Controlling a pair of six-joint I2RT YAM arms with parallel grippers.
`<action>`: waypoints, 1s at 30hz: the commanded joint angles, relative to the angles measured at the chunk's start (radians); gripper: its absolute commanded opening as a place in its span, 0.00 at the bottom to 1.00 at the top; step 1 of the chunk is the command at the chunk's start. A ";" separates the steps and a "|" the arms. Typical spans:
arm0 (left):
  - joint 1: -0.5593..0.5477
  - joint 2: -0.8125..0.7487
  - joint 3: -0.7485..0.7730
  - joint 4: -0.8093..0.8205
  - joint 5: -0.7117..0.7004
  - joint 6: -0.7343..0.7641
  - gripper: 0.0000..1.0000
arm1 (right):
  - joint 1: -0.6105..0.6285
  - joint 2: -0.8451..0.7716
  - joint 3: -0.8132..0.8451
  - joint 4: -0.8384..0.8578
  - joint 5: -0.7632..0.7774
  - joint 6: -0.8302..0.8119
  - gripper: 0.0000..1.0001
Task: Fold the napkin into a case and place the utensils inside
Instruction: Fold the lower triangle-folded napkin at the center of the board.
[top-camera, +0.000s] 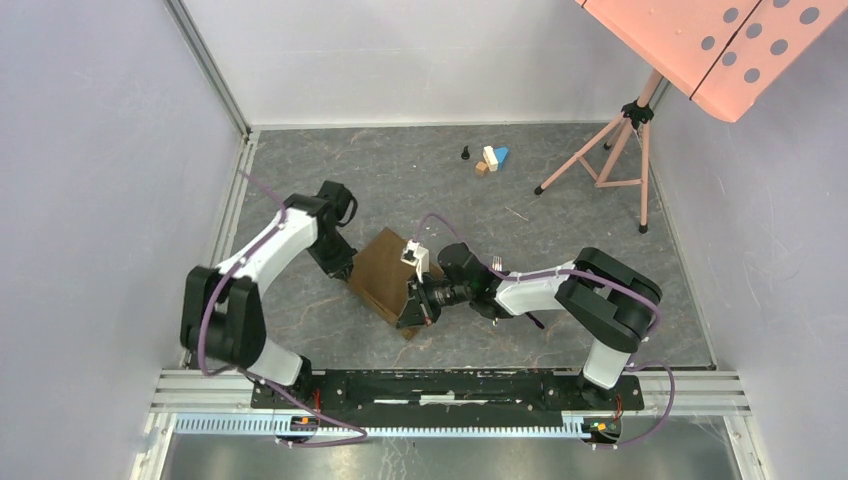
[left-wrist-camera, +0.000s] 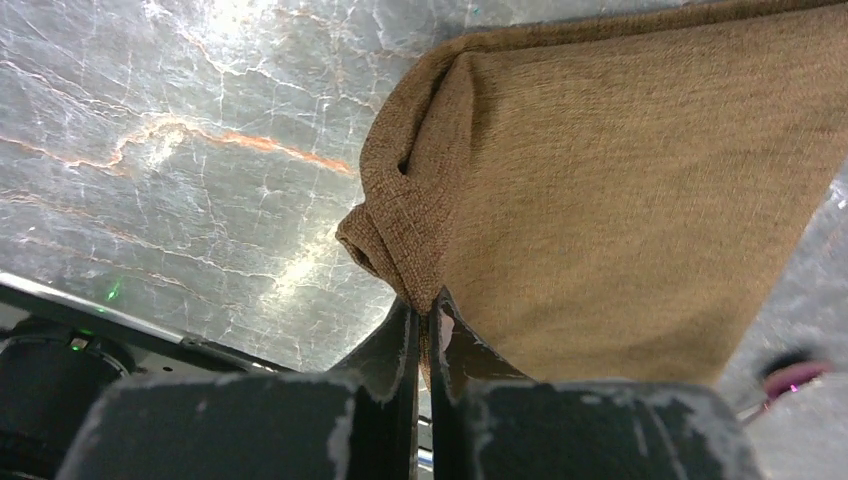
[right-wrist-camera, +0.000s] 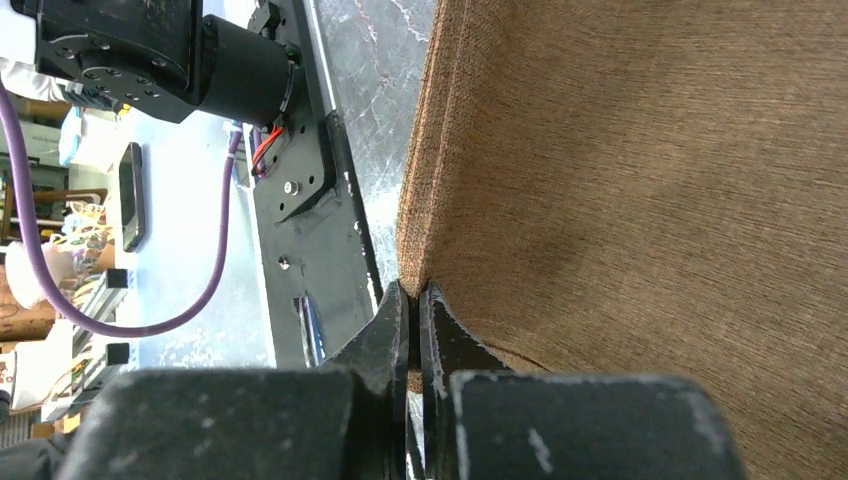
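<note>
The brown napkin (top-camera: 383, 272) lies folded on the grey table between the two arms. My left gripper (top-camera: 346, 270) is shut on its left corner, where the cloth bunches at the fingertips in the left wrist view (left-wrist-camera: 428, 312). My right gripper (top-camera: 414, 306) is shut on the napkin's near edge, where a folded double layer sits between the jaws in the right wrist view (right-wrist-camera: 414, 296). The silver fork (top-camera: 497, 264) pokes out from behind the right arm. A blurred purple spoon bowl (left-wrist-camera: 795, 377) shows beyond the cloth. Most of the spoon is hidden.
Small coloured toy blocks (top-camera: 490, 159) and a small black piece (top-camera: 465, 153) lie at the back. A pink tripod stand (top-camera: 610, 152) stands at the back right. The arms' black base rail (top-camera: 450, 385) runs along the near edge, close to the napkin.
</note>
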 joint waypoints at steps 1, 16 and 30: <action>-0.072 0.133 0.179 -0.123 -0.235 -0.107 0.02 | -0.018 0.002 -0.056 0.037 -0.074 0.032 0.00; -0.188 0.451 0.408 -0.139 -0.265 -0.032 0.02 | -0.058 0.004 -0.065 -0.064 0.024 -0.079 0.00; -0.199 0.552 0.481 -0.119 -0.250 0.033 0.02 | -0.085 -0.008 -0.036 -0.162 0.092 -0.160 0.08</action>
